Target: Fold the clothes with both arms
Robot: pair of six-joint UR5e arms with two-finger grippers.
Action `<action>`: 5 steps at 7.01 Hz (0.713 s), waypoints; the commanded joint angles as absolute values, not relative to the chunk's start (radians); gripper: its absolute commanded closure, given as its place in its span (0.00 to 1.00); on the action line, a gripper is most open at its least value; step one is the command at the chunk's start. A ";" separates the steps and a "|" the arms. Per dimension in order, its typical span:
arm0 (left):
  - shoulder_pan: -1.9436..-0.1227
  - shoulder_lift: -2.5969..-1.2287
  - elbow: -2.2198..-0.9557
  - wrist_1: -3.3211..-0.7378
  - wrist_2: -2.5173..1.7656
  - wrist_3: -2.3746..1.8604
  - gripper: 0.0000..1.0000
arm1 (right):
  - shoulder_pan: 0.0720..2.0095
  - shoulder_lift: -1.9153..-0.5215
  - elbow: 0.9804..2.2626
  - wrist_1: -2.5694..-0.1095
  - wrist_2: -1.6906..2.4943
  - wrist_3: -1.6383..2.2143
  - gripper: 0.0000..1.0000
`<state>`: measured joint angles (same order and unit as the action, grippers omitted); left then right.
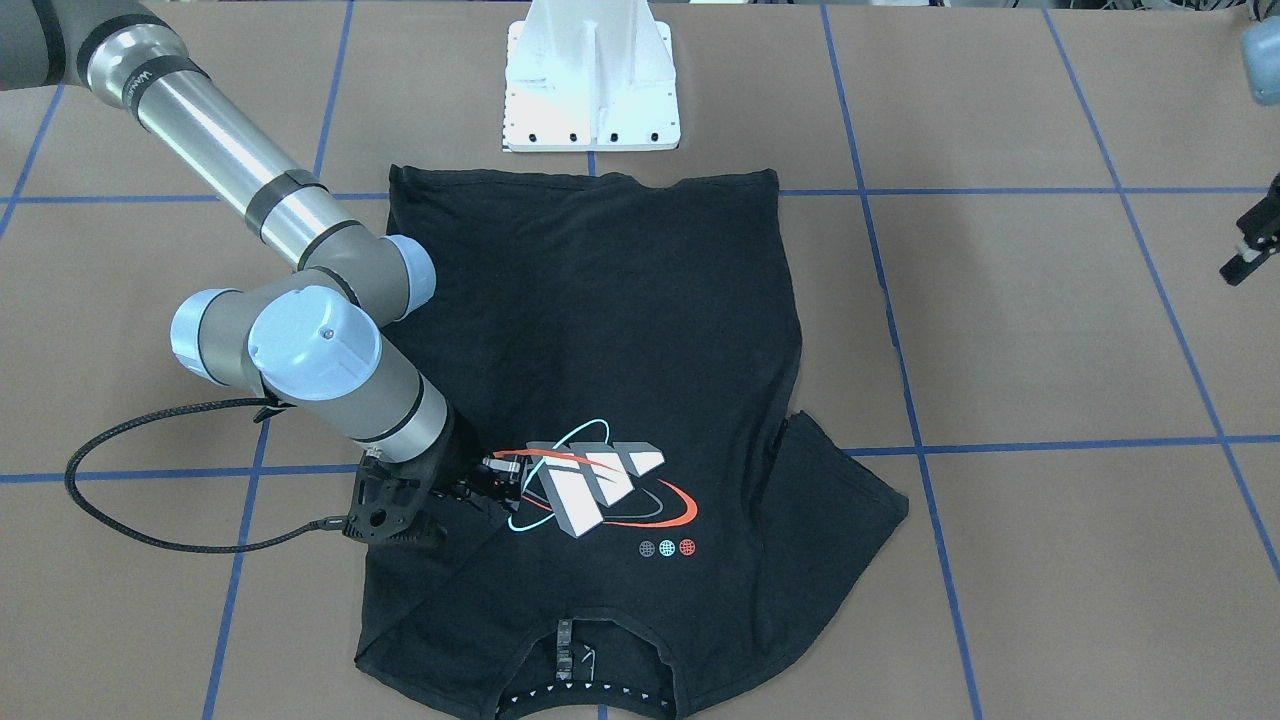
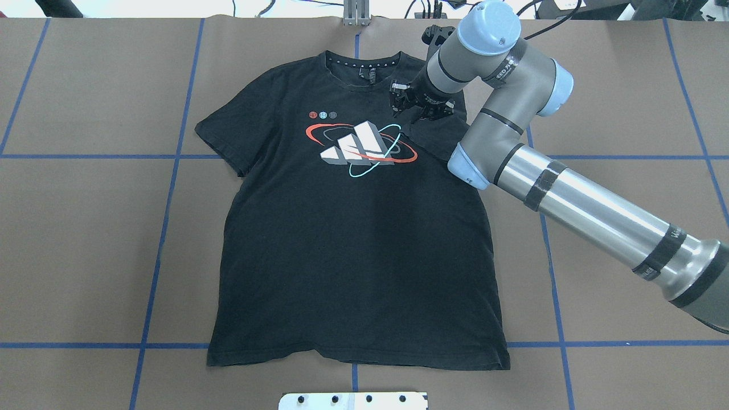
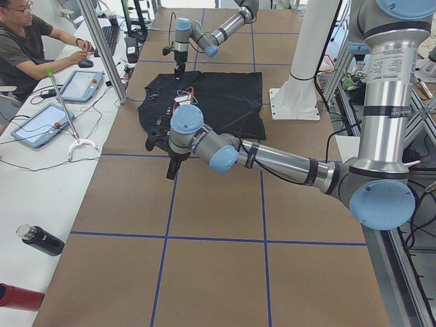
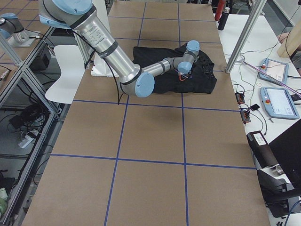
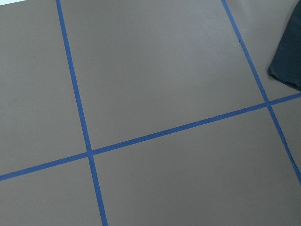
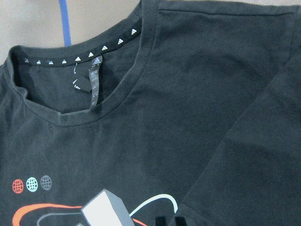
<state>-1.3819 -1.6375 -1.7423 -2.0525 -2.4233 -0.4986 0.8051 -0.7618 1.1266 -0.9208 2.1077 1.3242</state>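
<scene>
Looking at which arm is closer, it's the right one: the right gripper (image 2: 413, 105) hangs over the shirt (image 2: 353, 245) at the shoulder, just beside the collar. The right sleeve (image 2: 433, 136) is folded in under it. I can't tell if it's pinching cloth or hanging wide (black fingers on black fabric).

The left gripper (image 1: 1245, 255) is well apart over bare desk (image 2: 85, 228), and it's empty, but whether it's open or closed is just as unreadable.

The shirt lies flat, graphic up, long axis running from hem near the base to collar far away. The left sleeve (image 2: 228, 136) looks like the next step, and there's brown desk showing all round.
</scene>
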 commanded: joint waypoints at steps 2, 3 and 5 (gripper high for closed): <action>-1.203 -1.839 -1.536 -2.154 -2.378 -0.647 0.00 | 0.784 -0.975 1.441 -0.928 2.117 1.330 0.00; -1.156 -1.912 -1.458 -2.175 -2.356 -0.694 0.02 | 0.781 -1.026 1.503 -0.928 2.131 1.330 0.00; -1.071 -2.017 -1.225 -2.402 -2.353 -0.899 0.06 | 0.781 -1.100 1.574 -0.927 2.134 1.331 0.00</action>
<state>-1.1232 -1.9572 -1.3551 -2.2775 -2.3584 -0.7862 0.7817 -1.0532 1.5293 -0.9283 2.1298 1.3310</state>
